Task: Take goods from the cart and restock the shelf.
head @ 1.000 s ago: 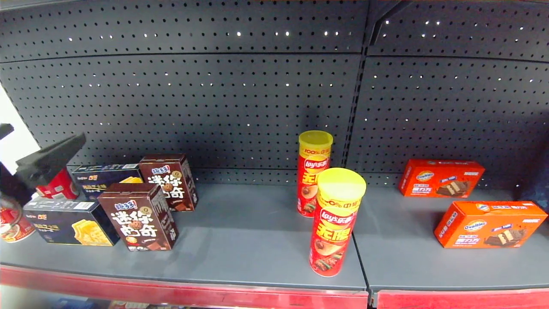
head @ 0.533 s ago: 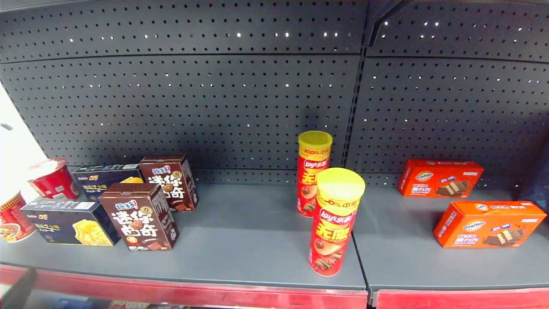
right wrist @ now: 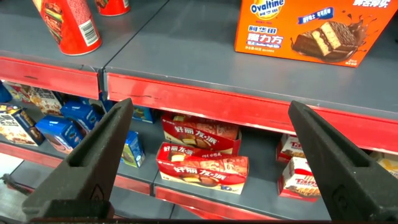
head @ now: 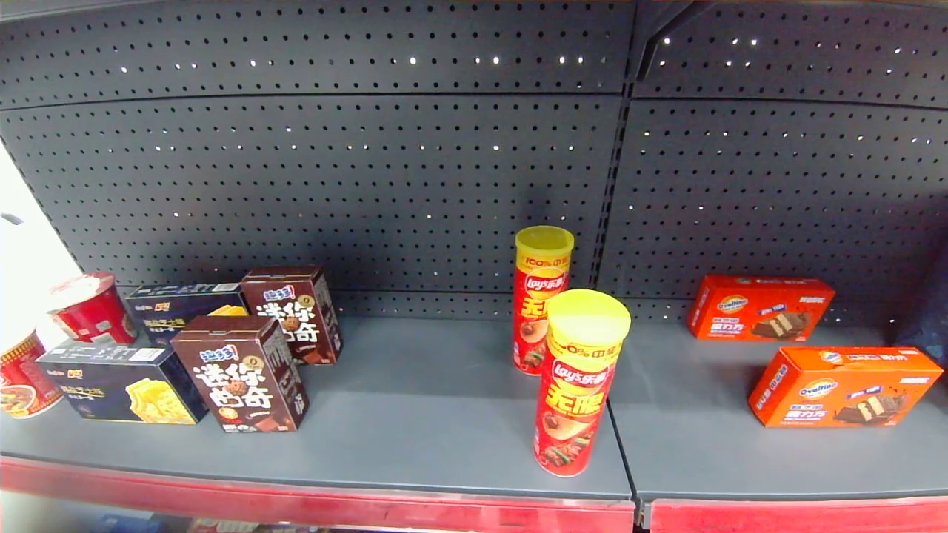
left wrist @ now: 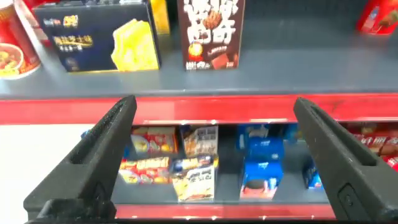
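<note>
The grey shelf (head: 429, 414) carries two red chip cans (head: 581, 381) with yellow lids, two brown boxes (head: 248, 374), two dark blue boxes (head: 122, 381), two red cups (head: 92, 307) at the far left and two orange boxes (head: 844, 385) at the right. My left gripper (left wrist: 214, 106) is open and holds nothing; it hangs in front of the shelf's red front edge (left wrist: 205, 109), below a dark blue box (left wrist: 102, 37) and a brown box (left wrist: 210, 34). My right gripper (right wrist: 211, 106) is also open with nothing in it, level with the front edge beneath an orange box (right wrist: 305, 28).
A lower shelf holds several packs, blue and yellow ones (left wrist: 186, 168) under the left side and red boxes (right wrist: 202, 165) under the right. Perforated dark back panels (head: 370, 185) close off the rear. Bare shelf floor lies between the brown boxes and the cans.
The left gripper, up beside the rear red cup at the far left a second ago, has dropped down out of the head view. The cup stands on the shelf.
</note>
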### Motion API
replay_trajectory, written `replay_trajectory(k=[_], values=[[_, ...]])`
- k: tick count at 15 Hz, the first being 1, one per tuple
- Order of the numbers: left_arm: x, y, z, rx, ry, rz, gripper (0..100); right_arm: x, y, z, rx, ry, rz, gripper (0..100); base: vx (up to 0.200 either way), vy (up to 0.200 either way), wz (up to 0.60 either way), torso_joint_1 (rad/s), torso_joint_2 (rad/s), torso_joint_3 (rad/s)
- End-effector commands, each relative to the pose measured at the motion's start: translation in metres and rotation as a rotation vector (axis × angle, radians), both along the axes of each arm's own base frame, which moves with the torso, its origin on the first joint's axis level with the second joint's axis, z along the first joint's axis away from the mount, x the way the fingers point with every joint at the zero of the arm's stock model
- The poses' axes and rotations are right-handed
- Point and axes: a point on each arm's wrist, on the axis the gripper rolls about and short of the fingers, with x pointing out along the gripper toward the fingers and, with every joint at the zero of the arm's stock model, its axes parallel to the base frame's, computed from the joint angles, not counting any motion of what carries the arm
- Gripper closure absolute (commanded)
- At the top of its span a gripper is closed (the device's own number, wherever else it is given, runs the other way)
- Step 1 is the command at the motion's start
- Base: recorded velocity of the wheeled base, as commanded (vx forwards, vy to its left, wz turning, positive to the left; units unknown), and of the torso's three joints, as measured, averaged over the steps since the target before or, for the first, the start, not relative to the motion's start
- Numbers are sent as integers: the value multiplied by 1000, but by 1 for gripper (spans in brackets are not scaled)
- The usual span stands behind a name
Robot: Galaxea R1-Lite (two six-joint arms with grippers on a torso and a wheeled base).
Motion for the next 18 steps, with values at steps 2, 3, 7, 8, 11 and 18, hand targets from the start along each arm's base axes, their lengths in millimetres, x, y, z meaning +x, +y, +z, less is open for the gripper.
replay_trajectory(k=[2, 3, 7, 8, 11, 18], values=[[-7, -1, -2, -32, -79, -6, 0, 0, 0, 0, 1, 0, 0, 0, 0, 0, 0, 0, 0, 0], [-7, -1, -2, -27, -79, -18, 0, 0, 0, 0, 1, 0, 0, 0, 0, 0, 0, 0, 0, 0], [-7, -1, -2, -22, -79, -37, 0, 3, 1, 1, -9, 34, 52, 0, 0, 0, 0, 0, 0, 0], [-7, -1, -2, -16, -80, -35, 0, 2, 1, 1, -5, 24, -22, 0, 0, 0, 0, 0, 0, 0], [-7, -2, -3, 30, -66, -42, 0, 40, 7, 119, 75, 92, -95, 0, 0, 0, 0, 0, 0, 0], [-7, -2, -3, 31, -66, -43, 0, 117, 56, 135, 31, 246, 341, 0, 0, 0, 0, 0, 0, 0]])
